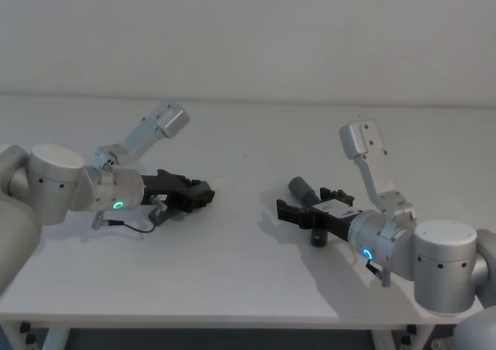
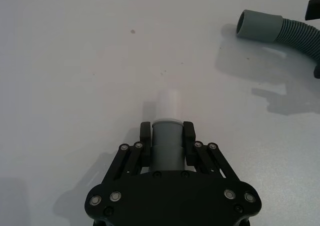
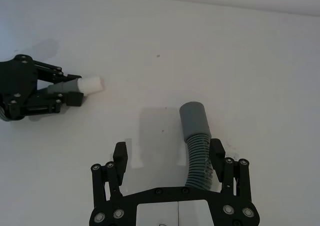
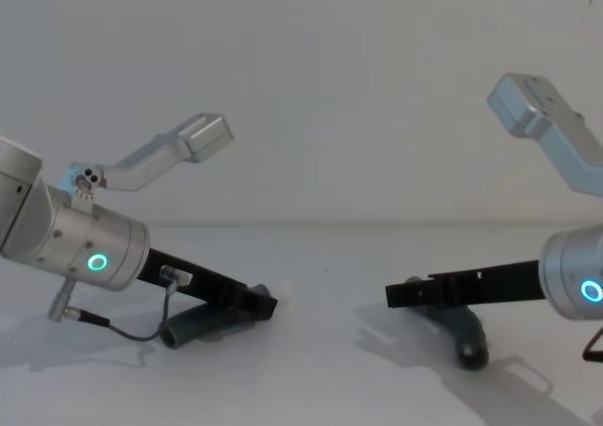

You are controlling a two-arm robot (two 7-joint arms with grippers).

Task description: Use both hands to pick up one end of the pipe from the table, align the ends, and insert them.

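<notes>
My left gripper [image 2: 167,133] is shut on the smooth grey cuff [image 2: 167,148] of one pipe piece, low over the left of the table [image 1: 232,280]. Its white tip [image 2: 168,103] sticks out past the fingertips toward the other piece. The ribbed body [image 4: 193,327] trails under the gripper [image 4: 264,305] down to the table. On the right, my right gripper [image 3: 168,156] stands open astride the second piece's ribbed hose [image 3: 199,158], which lies close to one finger. That piece's grey cuff [image 3: 194,118] points ahead of the fingers. A gap of bare table separates the two ends.
The white table carries nothing besides the two pieces. A plain white wall stands behind it. The table's front edge [image 1: 232,317] runs just below both arms.
</notes>
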